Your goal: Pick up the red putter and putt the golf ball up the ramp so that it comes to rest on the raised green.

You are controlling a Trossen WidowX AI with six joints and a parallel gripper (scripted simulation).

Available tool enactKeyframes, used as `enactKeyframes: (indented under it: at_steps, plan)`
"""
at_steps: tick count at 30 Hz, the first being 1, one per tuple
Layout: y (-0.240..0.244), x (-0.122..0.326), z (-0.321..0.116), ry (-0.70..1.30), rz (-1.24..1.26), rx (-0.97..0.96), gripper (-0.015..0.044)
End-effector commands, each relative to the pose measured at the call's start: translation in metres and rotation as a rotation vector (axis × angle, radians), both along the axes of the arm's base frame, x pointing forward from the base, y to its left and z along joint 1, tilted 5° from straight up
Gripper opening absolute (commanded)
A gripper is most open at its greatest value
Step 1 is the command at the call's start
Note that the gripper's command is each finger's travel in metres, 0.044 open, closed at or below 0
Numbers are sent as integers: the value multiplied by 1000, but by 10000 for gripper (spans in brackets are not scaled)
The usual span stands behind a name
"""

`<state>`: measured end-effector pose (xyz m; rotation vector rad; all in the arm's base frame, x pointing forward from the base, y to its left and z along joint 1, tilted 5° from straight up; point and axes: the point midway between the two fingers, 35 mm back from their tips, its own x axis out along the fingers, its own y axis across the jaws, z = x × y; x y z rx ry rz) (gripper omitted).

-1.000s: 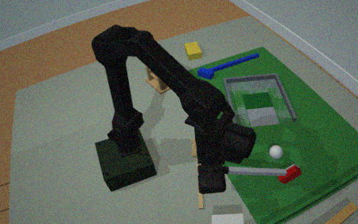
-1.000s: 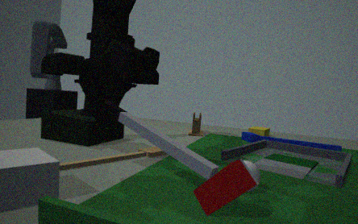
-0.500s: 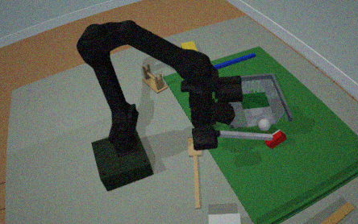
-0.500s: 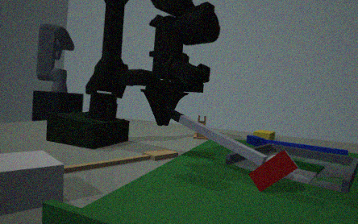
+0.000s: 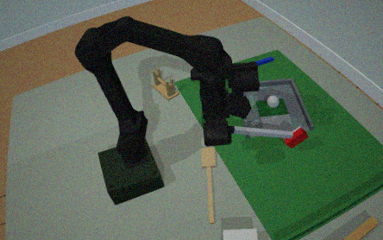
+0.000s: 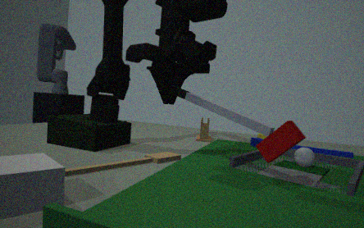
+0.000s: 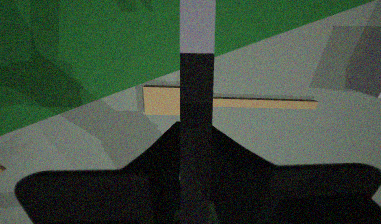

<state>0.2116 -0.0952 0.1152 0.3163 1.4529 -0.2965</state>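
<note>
From above, the tool point(image 5: 216, 135) was pinching the grey shaft of the red putter point(image 5: 296, 137), which reached out ahead of it across the green mat point(image 5: 323, 173) so that the red head hung at the near wall of the grey frame point(image 5: 299, 101). To the left of the head, nearer the tool, the golf ball point(image 5: 273, 101) sat on the raised green point(image 5: 272, 108) inside that frame. A wooden paddle point(image 5: 209, 181) lay on the bench point(image 5: 65, 207) just below the tool in that view. From the side, the tool point(image 6: 172, 96) hung well above the mat, the putter point(image 6: 279, 140) sloping down and away from it, its head lifted off the surface and close to the ball point(image 6: 304, 157). At the wrist, the dark grip ran straight out between the closed fingers toward the shaft point(image 7: 197, 25). I judged the putt made and the ball home; the next move called only for keeping the head clear of it.
</note>
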Motion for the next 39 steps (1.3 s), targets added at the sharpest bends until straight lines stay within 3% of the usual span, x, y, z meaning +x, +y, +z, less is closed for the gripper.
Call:
enactKeyframes:
  at_steps: [1, 39]
  plan:
    - [0, -1, 14, -8, -4, -7, 0]
    - [0, 0, 6, -4, -1, -2, 0]
